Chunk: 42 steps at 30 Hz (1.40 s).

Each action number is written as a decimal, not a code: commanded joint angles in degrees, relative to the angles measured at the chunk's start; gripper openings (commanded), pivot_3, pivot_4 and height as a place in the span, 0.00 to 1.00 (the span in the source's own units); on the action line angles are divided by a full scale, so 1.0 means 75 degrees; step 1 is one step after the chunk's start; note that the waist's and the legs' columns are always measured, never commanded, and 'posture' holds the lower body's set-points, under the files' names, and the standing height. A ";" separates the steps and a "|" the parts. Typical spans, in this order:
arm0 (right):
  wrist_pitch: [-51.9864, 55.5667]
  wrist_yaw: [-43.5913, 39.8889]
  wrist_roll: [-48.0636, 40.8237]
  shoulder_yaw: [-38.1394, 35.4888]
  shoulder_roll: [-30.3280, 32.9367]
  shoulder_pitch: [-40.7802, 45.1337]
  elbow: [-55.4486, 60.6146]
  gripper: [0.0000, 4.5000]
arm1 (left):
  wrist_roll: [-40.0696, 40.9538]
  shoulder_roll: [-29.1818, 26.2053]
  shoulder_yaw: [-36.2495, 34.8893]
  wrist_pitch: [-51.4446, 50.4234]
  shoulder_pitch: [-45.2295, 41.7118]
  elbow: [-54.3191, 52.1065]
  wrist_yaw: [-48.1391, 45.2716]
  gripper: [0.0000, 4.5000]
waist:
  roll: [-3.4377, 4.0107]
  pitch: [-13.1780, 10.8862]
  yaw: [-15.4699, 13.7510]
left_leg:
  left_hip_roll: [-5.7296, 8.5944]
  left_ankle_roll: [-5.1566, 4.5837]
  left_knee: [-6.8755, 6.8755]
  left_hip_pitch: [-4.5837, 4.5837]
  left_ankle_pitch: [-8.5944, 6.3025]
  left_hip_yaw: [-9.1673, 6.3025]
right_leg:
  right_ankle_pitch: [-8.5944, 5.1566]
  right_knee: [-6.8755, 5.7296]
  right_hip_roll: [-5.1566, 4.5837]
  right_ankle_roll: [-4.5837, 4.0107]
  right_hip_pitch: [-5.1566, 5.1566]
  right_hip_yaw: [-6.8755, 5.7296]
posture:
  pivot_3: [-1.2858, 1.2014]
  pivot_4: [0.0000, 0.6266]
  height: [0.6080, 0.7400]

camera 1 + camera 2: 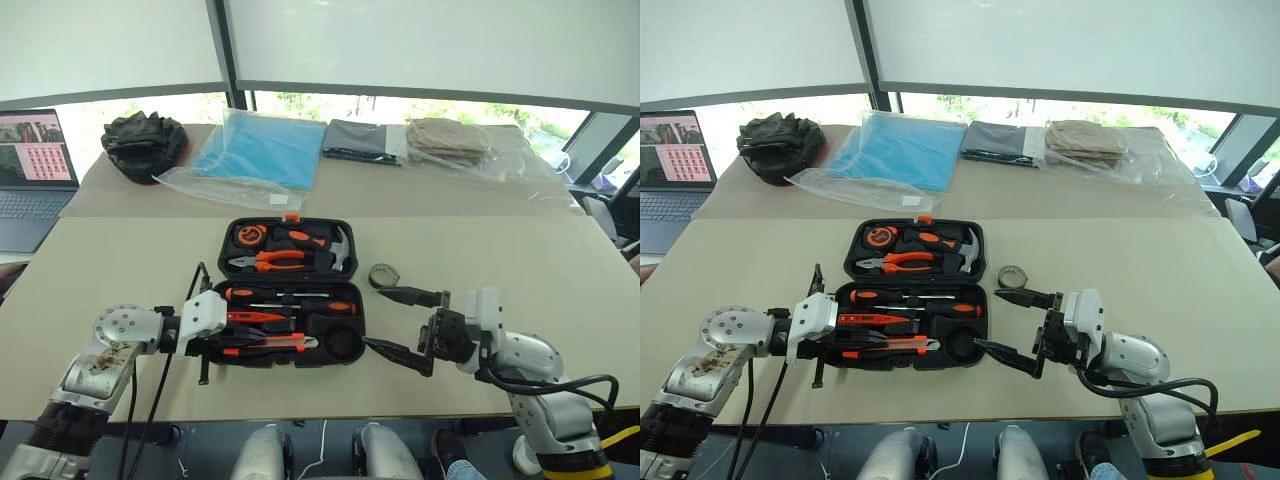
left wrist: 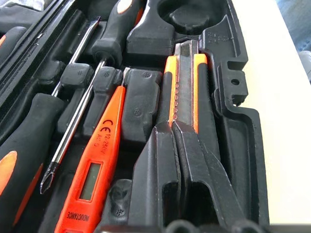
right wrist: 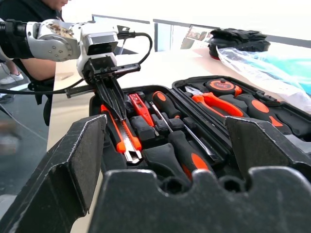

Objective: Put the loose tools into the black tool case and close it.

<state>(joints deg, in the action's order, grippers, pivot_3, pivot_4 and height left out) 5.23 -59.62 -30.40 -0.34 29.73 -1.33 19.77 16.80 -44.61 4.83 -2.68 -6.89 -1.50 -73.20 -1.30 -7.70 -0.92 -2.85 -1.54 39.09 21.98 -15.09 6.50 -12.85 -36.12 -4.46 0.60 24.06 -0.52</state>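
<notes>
Clearly the black tool case (image 1: pixel 290 290) is the anchor: it lies open on the table (image 1: pixel 120 260), lid half away from the robot with pliers, hammer and tape measure, tray half toward it.

At the case's left edge the left gripper (image 1: pixel 222 343) reaches into the tray with its fingers (image 2: pixel 170 160) pressed together, tips resting on the utility knife (image 2: pixel 184 82), which lies in the slot along the tray's near rim. They enclose nothing; judging by the pose, they are pushing the knife down into its mould, which closed fingers do better than spread ones.

Farther in, the tester pen (image 2: pixel 95 165) sits in the next slot toward the hinge, and the two screwdrivers (image 1: pixel 290 297) lie beyond it in their grooves, so most loose tools seem already home.

At the right end of the tray a round recess (image 1: pixel 342 342) stands empty, probably meant for the tape roll (image 1: pixel 384 274), which rests on the table just right of the case.

Right of the case, the right gripper (image 1: pixel 403 324) hovers with its fingers spread wide and empty, aimed at the case, close to that roll and likely placed to fetch it.
</notes>
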 commanded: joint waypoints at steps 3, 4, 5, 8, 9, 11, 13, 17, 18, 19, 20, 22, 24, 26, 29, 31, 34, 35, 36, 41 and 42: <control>-0.0225 0.0282 -0.0134 -0.0821 0.0252 -0.0463 0.0496 1.00 | 0.0753 0.0530 -0.1291 0.0571 0.0598 0.0103 0.0651 0.26 | -0.0006 -0.0003 0.0026 | -0.0005 0.0000 0.0000 0.0013 0.0000 -0.0002 | 0.0002 0.0001 -0.0002 0.0000 0.0013 0.0001 | 0.52 0.24 1.00; -0.0267 0.0287 -0.0128 -0.0991 0.0319 -0.0616 0.0516 1.00 | 0.0969 0.0525 -0.1583 0.0570 0.0779 -0.0021 0.0651 0.35 | -0.0010 -0.0005 0.0035 | -0.0008 -0.0001 0.0000 0.0018 0.0000 -0.0004 | 0.0003 0.0001 -0.0001 -0.0001 0.0016 -0.0001 | 0.52 0.24 1.00; -0.0334 0.0272 -0.0096 -0.1132 0.0382 -0.0748 0.0521 1.00 | 0.1136 0.0541 -0.1847 0.0658 0.0929 -0.0118 0.0664 0.43 | -0.0013 -0.0007 0.0051 | -0.0007 0.0000 -0.0001 0.0019 0.0000 -0.0005 | 0.0003 0.0001 0.0002 -0.0002 0.0018 -0.0001 | 0.52 0.24 1.00; -0.0400 0.0311 -0.0140 -0.1674 0.0519 -0.1259 0.0473 1.00 | 0.1925 0.0371 -0.2783 0.0196 0.1587 -0.0513 0.0635 0.67 | -0.0015 -0.0009 0.0089 | -0.0012 0.0000 -0.0008 0.0020 -0.0001 -0.0004 | -0.0001 0.0003 0.0004 -0.0008 0.0024 -0.0001 | 0.52 0.24 1.00; -0.0430 0.0321 -0.0155 -0.1813 0.0544 -0.1409 0.0443 1.00 | 0.2067 0.0273 -0.3017 0.0065 0.1784 -0.0594 0.0603 0.74 | -0.0018 -0.0010 0.0090 | -0.0013 0.0000 -0.0009 0.0021 -0.0001 -0.0004 | -0.0001 0.0004 0.0004 -0.0008 0.0025 -0.0001 | 0.52 0.24 1.00; -0.0542 0.0310 -0.0157 -0.2023 0.0515 -0.1716 0.0394 1.00 | 0.2289 -0.0010 -0.3510 -0.0161 0.2201 -0.0577 0.0402 0.92 | -0.0020 -0.0011 0.0081 | -0.0014 0.0000 -0.0013 0.0020 -0.0003 -0.0005 | -0.0005 0.0007 0.0002 -0.0007 0.0025 -0.0003 | 0.52 0.24 1.00; -0.0659 0.0231 -0.0111 -0.2069 0.0510 -0.1906 0.0367 1.00 | 0.2222 -0.0233 -0.3745 -0.0047 0.2427 -0.0422 0.0174 1.00 | -0.0019 -0.0012 0.0072 | -0.0014 0.0000 -0.0012 0.0018 -0.0003 -0.0004 | -0.0008 0.0007 0.0001 -0.0005 0.0024 -0.0004 | 0.52 0.24 1.00; -0.0773 0.0158 -0.0074 -0.2034 0.0535 -0.1981 0.0298 1.00 | 0.2033 -0.0377 -0.3795 0.0254 0.2388 -0.0205 -0.0127 1.00 | -0.0019 -0.0012 0.0022 | -0.0012 0.0001 -0.0010 0.0012 -0.0002 -0.0001 | -0.0061 0.0009 -0.0005 -0.0004 0.0021 -0.0004 | 0.52 0.24 1.00; -0.0787 0.0148 -0.0085 -0.1997 0.0533 -0.1917 0.0322 1.00 | 0.1983 -0.0383 -0.3645 0.0198 0.2219 -0.0267 -0.0093 1.00 | -0.0021 -0.0013 0.0015 | -0.0012 0.0001 -0.0010 0.0012 -0.0002 -0.0001 | -0.0061 0.0009 -0.0008 -0.0004 0.0020 -0.0004 | 0.52 0.24 1.00; -0.0787 0.0151 -0.0104 -0.1966 0.0526 -0.1848 0.0362 1.00 | 0.1941 -0.0375 -0.3489 0.0177 0.2073 -0.0350 -0.0097 1.00 | -0.0023 -0.0013 0.0007 | -0.0012 0.0002 -0.0009 0.0013 -0.0002 -0.0001 | -0.0060 0.0009 -0.0008 -0.0004 0.0020 -0.0004 | 0.52 0.24 1.00; -0.0793 0.0134 -0.0107 -0.1905 0.0536 -0.1760 0.0440 1.00 | 0.1944 -0.0331 -0.3316 0.0106 0.1895 -0.0476 -0.0058 1.00 | -0.0024 -0.0014 -0.0003 | -0.0012 0.0002 -0.0009 0.0014 -0.0002 -0.0001 | -0.0059 0.0009 -0.0008 -0.0004 0.0019 -0.0005 | 0.52 0.24 1.00; -0.0717 0.0145 -0.0176 -0.1760 0.0549 -0.1582 0.0702 1.00 | 0.1788 -0.0358 -0.2890 -0.0005 0.1622 -0.0703 -0.0051 0.87 | -0.0024 -0.0014 0.0002 | -0.0012 0.0002 -0.0008 0.0015 -0.0001 -0.0001 | -0.0054 0.0009 -0.0008 -0.0009 0.0019 -0.0004 | 0.52 0.24 1.00; -0.0630 0.0149 -0.0222 -0.1647 0.0565 -0.1472 0.0887 1.00 | 0.1620 -0.0345 -0.2571 0.0187 0.1436 -0.0810 -0.0192 0.76 | -0.0024 -0.0014 0.0023 | -0.0011 0.0002 -0.0009 0.0015 -0.0001 0.0001 | -0.0036 0.0009 -0.0006 -0.0023 0.0020 0.0000 | 0.52 0.24 1.00; -0.0444 0.0170 -0.0276 -0.1356 0.0576 -0.1258 0.1160 1.00 | 0.1227 -0.0237 -0.1838 0.0046 0.1037 -0.1008 -0.0072 0.58 | -0.0024 -0.0014 0.0037 | -0.0011 0.0003 -0.0013 0.0017 -0.0003 0.0000 | -0.0007 0.0009 0.0000 -0.0016 0.0022 0.0001 | 0.52 0.24 1.00; -0.0227 0.0246 -0.0325 -0.1058 0.0564 -0.0975 0.1390 1.00 | 0.0574 -0.0203 -0.0916 0.0079 0.0682 -0.1088 -0.0066 0.32 | -0.0024 -0.0014 0.0046 | -0.0002 0.0006 -0.0016 0.0023 -0.0006 0.0000 | -0.0007 0.0010 0.0008 -0.0013 0.0026 -0.0001 | 0.52 0.24 1.00; -0.0127 0.0318 -0.0341 -0.0959 0.0546 -0.0815 0.1431 1.00 | 0.0252 -0.0137 -0.0510 0.0187 0.0532 -0.0973 -0.0039 0.17 | -0.0025 -0.0014 0.0055 | 0.0000 0.0005 -0.0016 0.0023 -0.0006 0.0000 | -0.0007 0.0010 0.0010 -0.0013 0.0027 0.0000 | 0.52 0.24 1.00; -0.0095 0.0345 -0.0313 -0.0853 0.0535 -0.0691 0.1407 1.00 | -0.0129 -0.0077 -0.0070 0.0299 0.0389 -0.0724 -0.0025 0.00 | -0.0026 -0.0015 0.0038 | 0.0000 0.0004 -0.0015 0.0028 -0.0007 -0.0001 | -0.0008 0.0013 0.0011 -0.0014 0.0030 -0.0003 | 0.52 0.24 1.00; -0.0101 0.0342 -0.0303 -0.0828 0.0534 -0.0670 0.1386 1.00 | -0.0352 -0.0080 0.0084 0.0252 0.0338 -0.0659 0.0084 0.00 | -0.0026 -0.0015 0.0029 | 0.0000 0.0004 -0.0015 0.0028 -0.0007 -0.0001 | -0.0008 0.0013 0.0010 -0.0014 0.0030 -0.0004 | 0.52 0.24 1.00; -0.0099 0.0347 -0.0298 -0.0807 0.0529 -0.0652 0.1369 1.00 | -0.0559 -0.0044 0.0191 0.0309 0.0270 -0.0573 0.0231 0.00 | -0.0026 -0.0014 0.0012 | 0.0000 0.0004 -0.0014 0.0026 -0.0007 -0.0002 | -0.0008 0.0013 0.0009 -0.0013 0.0027 -0.0004 | 0.52 0.24 1.00; -0.0137 0.0406 -0.0278 -0.0754 0.0517 -0.0643 0.1314 1.00 | -0.0429 -0.0035 0.0491 0.0046 0.0144 -0.0653 0.0085 0.00 | -0.0025 -0.0014 0.0005 | -0.0001 0.0003 -0.0011 0.0018 -0.0007 -0.0003 | -0.0011 0.0012 0.0001 -0.0008 0.0016 -0.0001 | 0.52 0.24 1.00; -0.0152 0.0417 -0.0267 -0.0745 0.0508 -0.0653 0.1299 1.00 | -0.0437 -0.0067 0.0538 -0.0025 0.0149 -0.0676 0.0069 0.00 | -0.0025 -0.0014 0.0012 | -0.0002 0.0003 -0.0011 0.0018 -0.0007 -0.0003 | -0.0011 0.0012 0.0001 -0.0008 0.0016 0.0000 | 0.52 0.24 1.00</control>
<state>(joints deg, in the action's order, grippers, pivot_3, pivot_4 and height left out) 4.41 -56.93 -31.83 -5.37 33.53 -6.58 28.75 14.86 -44.71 6.43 -1.41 -6.53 -6.77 -71.79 -1.49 -7.80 -0.82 -2.87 -1.52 39.01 22.11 -15.14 6.47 -12.93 -36.03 -4.45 0.54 24.18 -0.52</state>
